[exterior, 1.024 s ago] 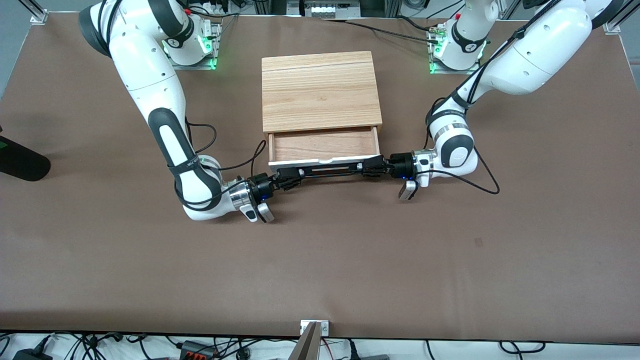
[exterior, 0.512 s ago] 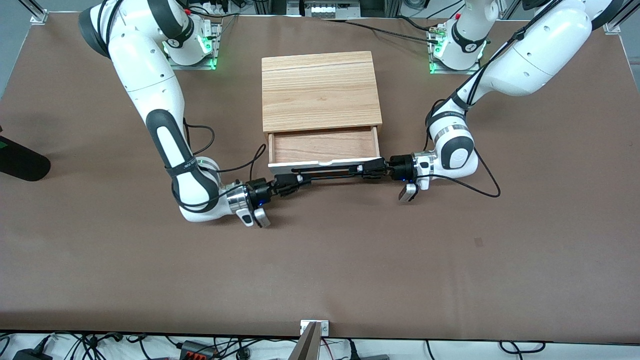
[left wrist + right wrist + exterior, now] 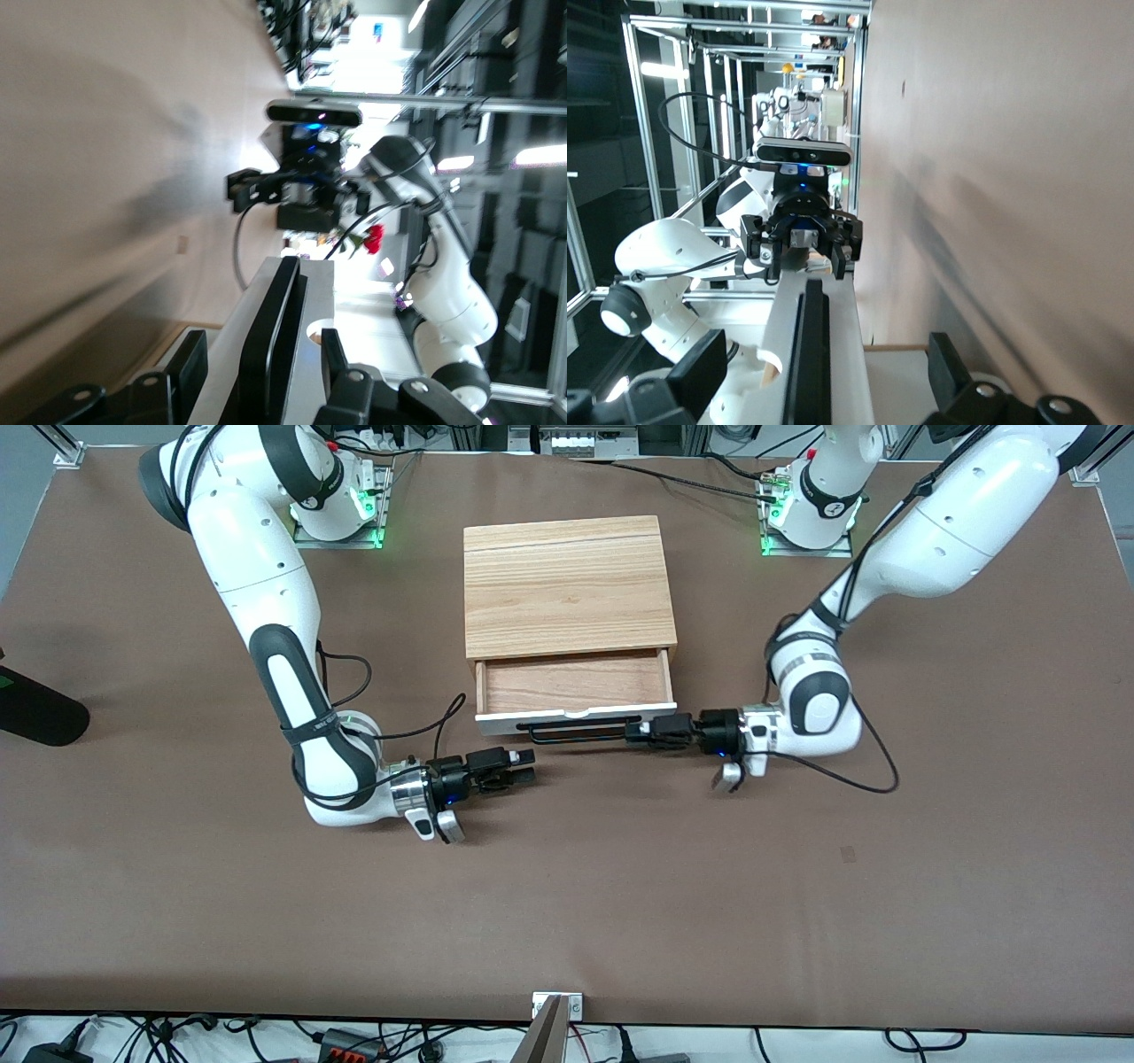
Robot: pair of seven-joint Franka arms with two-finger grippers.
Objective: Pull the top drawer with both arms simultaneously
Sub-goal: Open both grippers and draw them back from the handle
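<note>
The top drawer stands pulled open from the wooden cabinet, its light wood inside showing. Its long black bar handle runs along the white front panel. My left gripper is open at the handle's end toward the left arm, its fingers wide on either side of the bar without gripping it. My right gripper is open and empty, low over the table. It is off the handle, past its other end. In the right wrist view the handle lies ahead of the spread fingers.
A black object lies at the table's edge at the right arm's end. Cables loop from both wrists onto the table. A metal post stands at the table's edge nearest the front camera. Brown table stretches from drawer to camera.
Both grippers have opened and let go of the handle. The right gripper has drawn away from the handle's end; the left has backed off slightly. The drawer stays open.
</note>
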